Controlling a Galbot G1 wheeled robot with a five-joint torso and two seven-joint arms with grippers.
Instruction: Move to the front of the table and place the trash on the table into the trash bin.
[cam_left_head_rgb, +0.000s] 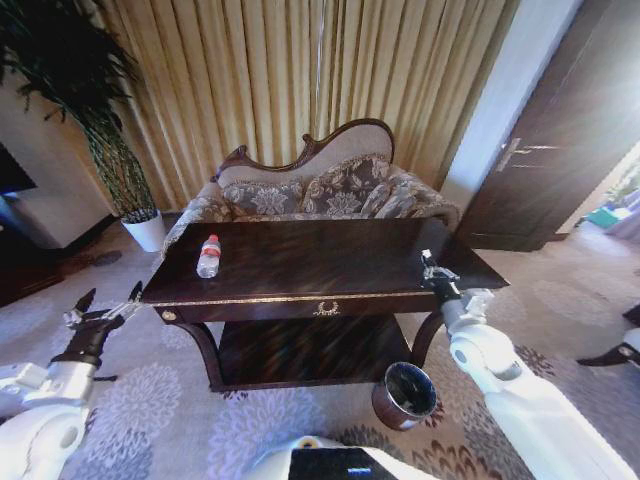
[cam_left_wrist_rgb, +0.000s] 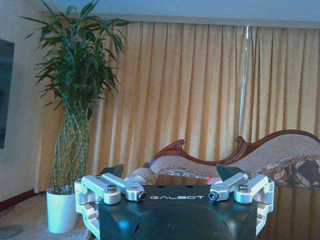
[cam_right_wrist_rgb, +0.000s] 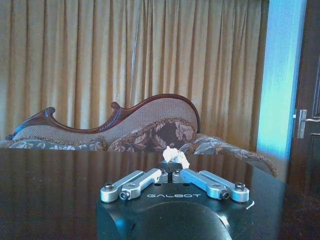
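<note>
My right claw (cam_left_head_rgb: 428, 262) pinches a white scrap (cam_right_wrist_rgb: 176, 155) above the desk (cam_left_head_rgb: 320, 262); I should carry it squarely over the bin (cam_left_head_rgb: 405, 394) under the desk's right front. Left claw (cam_left_head_rgb: 100, 305) spread; bottle (cam_left_head_rgb: 208, 256) on the desk's left.

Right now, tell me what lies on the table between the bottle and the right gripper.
In the head view, nothing: bare tabletop runs from the bottle at its left end to the right gripper, whose fingers are shut on a white scrap.
</note>
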